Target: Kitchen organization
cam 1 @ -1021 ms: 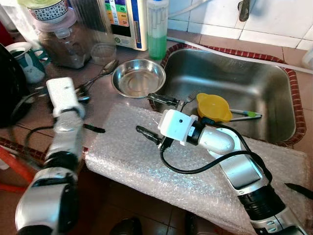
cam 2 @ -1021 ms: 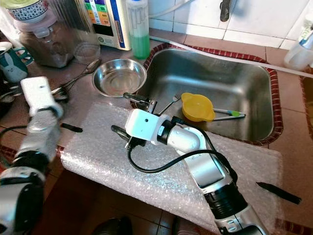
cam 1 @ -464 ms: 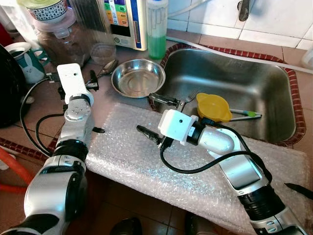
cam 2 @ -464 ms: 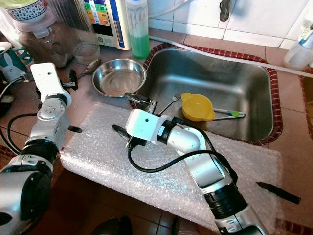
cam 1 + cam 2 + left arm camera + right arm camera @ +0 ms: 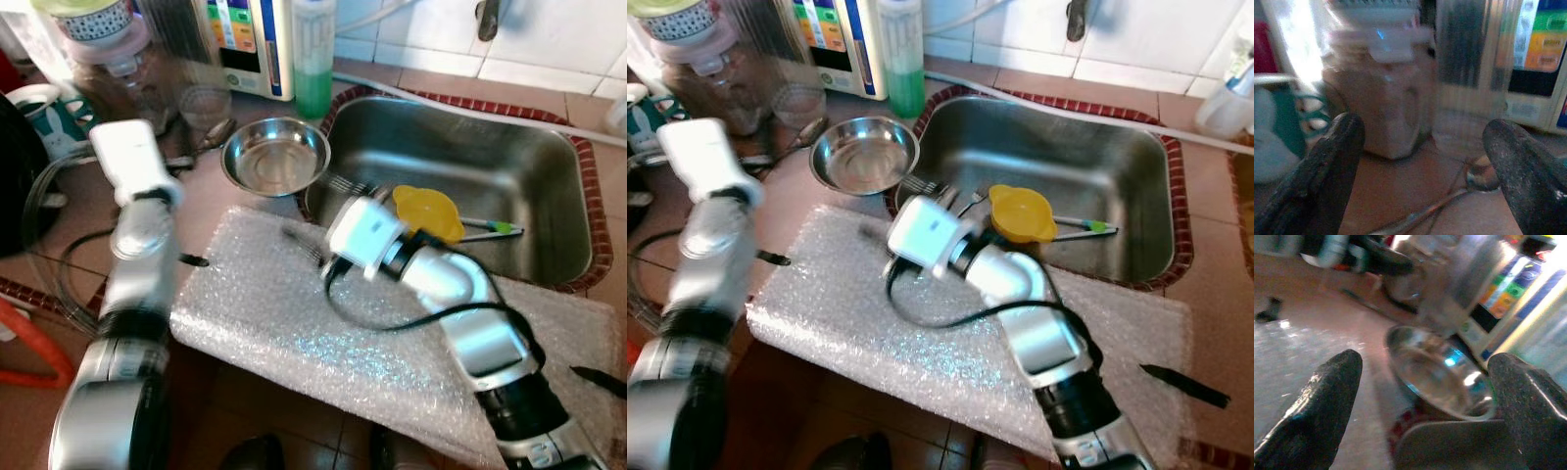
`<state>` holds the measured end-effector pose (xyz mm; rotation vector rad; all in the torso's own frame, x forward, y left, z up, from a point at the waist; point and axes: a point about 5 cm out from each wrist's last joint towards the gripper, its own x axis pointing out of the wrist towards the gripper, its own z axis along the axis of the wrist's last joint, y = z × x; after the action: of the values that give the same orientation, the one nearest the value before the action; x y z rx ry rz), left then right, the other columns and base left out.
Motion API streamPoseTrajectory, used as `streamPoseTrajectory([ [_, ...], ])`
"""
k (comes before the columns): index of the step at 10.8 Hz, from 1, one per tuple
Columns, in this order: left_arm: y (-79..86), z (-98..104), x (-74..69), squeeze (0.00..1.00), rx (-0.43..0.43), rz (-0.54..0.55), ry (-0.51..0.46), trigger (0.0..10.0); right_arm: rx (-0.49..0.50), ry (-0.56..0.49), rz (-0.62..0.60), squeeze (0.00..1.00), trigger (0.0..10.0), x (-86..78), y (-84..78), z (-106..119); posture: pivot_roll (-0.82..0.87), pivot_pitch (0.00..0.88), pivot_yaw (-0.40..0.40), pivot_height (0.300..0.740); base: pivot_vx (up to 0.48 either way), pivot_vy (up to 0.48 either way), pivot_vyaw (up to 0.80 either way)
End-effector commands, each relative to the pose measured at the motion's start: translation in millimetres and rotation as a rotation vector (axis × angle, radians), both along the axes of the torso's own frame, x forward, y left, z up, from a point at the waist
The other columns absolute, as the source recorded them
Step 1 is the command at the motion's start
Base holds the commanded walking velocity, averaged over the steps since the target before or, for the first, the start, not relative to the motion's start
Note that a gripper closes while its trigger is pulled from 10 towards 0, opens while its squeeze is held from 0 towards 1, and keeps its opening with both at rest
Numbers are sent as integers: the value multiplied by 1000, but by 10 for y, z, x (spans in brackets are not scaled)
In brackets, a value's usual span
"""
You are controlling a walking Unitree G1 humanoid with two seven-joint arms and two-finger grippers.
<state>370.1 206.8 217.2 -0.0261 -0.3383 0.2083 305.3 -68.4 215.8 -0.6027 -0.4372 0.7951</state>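
No legible text, brand or number anywhere. Coloured panel of blue, green, orange and yellow blocks on the front of the white appliance (image 5: pixel 247 44) at the back of the surface, with tiny marks too blurred to read. Same panel (image 5: pixel 1542 36) seen closer from the left wrist, faint lines of print on the yellow and orange blocks, still unreadable. Again as smeared coloured squares (image 5: pixel 1501 291) from the right wrist, illegible. Patterned band around the bowl on top of the big jar (image 5: pixel 98 20), decoration rather than lettering. Pale label area on the green bottle (image 5: pixel 904 39), nothing readable on it.
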Motion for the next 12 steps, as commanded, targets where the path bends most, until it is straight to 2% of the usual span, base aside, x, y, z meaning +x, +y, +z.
streamPoseTrajectory([
  [1,29,64,-69,0,20,-9,-20,10000,18,-32,0,1000,10000,-5,14,70,-107,217,87,740,0,0,0],
  [2,-25,98,-280,0,49,-48,-47,10000,37,-51,-26,1000,10000,30,-10,104,-91,209,82,740,0,0,0],
  [3,-59,99,-347,0,47,-66,-53,10000,48,-56,-37,1000,10000,45,-19,119,-88,208,81,740,0,0,0],
  [4,-186,63,-579,0,83,-140,-64,10000,113,-61,-96,1000,10000,89,-70,182,-80,203,78,740,0,0,0],
  [5,-236,19,-657,0,90,-173,-55,10000,138,-48,-117,1000,10000,102,-95,189,-78,201,78,740,0,0,0],
  [6,-237,-57,-731,0,68,-178,-20,10000,161,-27,-142,765,10000,112,-124,180,-80,200,76,740,0,0,-731],
  [8,-139,-88,-759,0,34,-135,19,10000,171,-23,-150,722,10000,110,-133,181,-86,196,72,740,0,0,-738],
  [9,-123,-67,-750,0,54,-124,14,10000,173,-24,-148,714,10000,109,-124,185,-86,193,70,740,0,0,-731],
  [12,-191,-26,-758,0,57,-137,5,10000,180,-27,-142,706,10000,105,-95,213,-89,194,67,740,0,0,-733],
])
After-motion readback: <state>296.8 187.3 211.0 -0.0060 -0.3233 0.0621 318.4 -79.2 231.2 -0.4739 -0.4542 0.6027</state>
